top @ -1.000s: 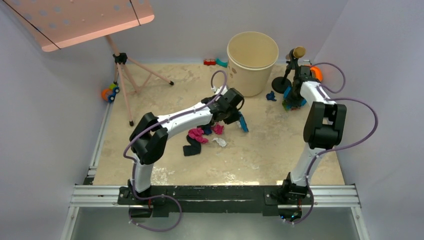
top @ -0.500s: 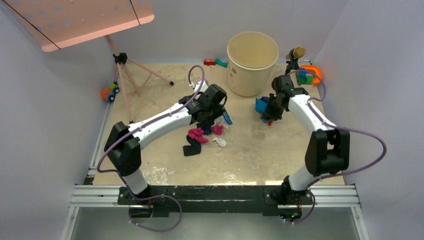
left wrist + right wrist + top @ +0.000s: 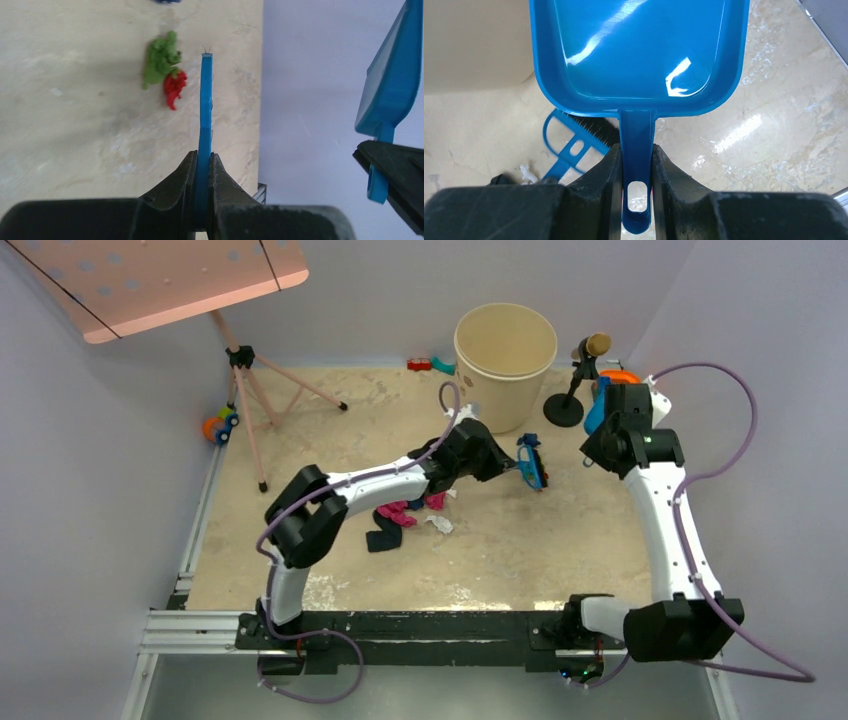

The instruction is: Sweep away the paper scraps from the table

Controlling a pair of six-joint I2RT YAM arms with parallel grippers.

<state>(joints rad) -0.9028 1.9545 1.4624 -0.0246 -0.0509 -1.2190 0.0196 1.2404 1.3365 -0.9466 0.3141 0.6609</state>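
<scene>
My left gripper (image 3: 512, 464) is shut on the handle of a blue brush (image 3: 530, 462), which the left wrist view shows edge-on (image 3: 205, 105). My right gripper (image 3: 636, 150) is shut on the handle of a blue dustpan (image 3: 639, 50), held up off the table (image 3: 330, 430) near the right wall (image 3: 597, 405). A pile of paper scraps, magenta (image 3: 397, 510), black (image 3: 383, 532) and white (image 3: 438, 524), lies under the left forearm. A green scrap (image 3: 161, 59) and a red scrap (image 3: 174, 88) lie just left of the brush tip.
A beige bin (image 3: 505, 360) stands at the back, with a black stand (image 3: 570, 400) to its right. A tripod (image 3: 255, 400) with a pink board stands back left. Toys lie at the left edge (image 3: 220, 425) and left of the bin (image 3: 430, 364).
The left arm has swung right, carrying the brush past the scrap pile. The right arm has lifted the dustpan off the table centre and drawn it back to the right.
</scene>
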